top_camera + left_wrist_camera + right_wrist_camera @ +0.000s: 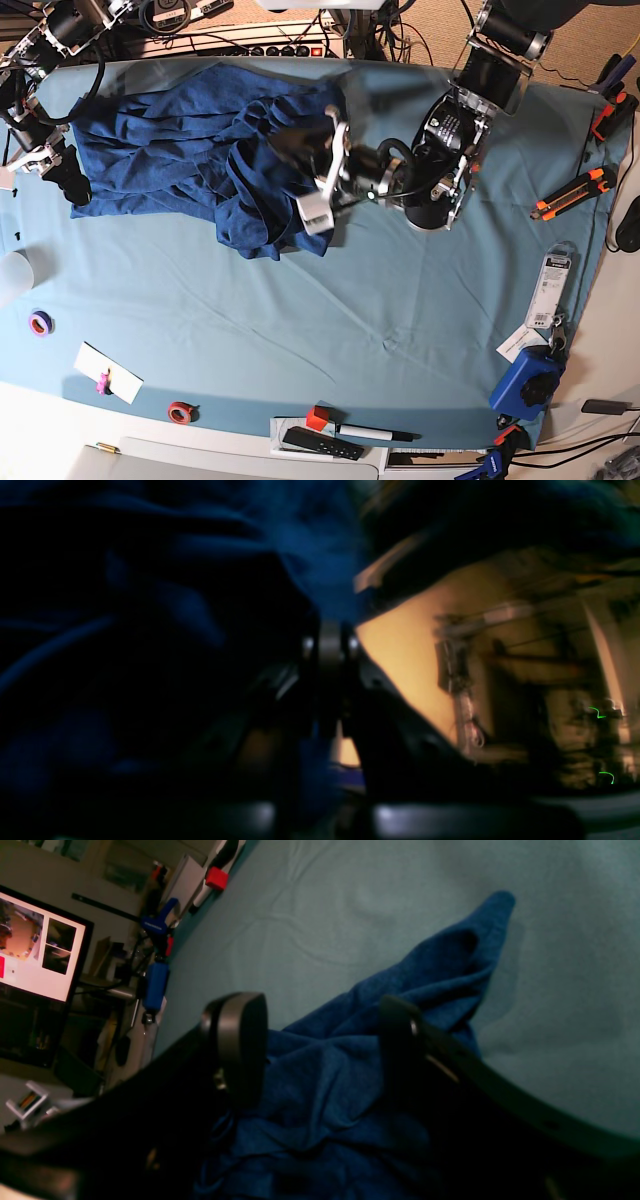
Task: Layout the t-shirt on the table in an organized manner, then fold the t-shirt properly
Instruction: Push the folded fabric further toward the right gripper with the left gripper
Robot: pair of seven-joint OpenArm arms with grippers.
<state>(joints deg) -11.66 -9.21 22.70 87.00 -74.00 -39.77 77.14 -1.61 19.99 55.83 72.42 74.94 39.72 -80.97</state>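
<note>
- One t-shirt (pixel 190 150) lies bunched across the upper left of the bench (pixel 400 330), not yet spread flat.
- Two arms work it. In the centre of the base view, the left gripper (pixel 318 190) has its fingers shut on nothing above the shirt's right part.
- At far left, the right gripper (pixel 320 1040) has its fingers spread wide over the cloth, holding nothing.

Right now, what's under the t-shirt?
The t-shirt lies crumpled on the table, whose teal cloth shows all around it. Anything beneath the folds is covered. The left gripper is shut and empty above its right part; the right gripper gapes at its left end.
</note>
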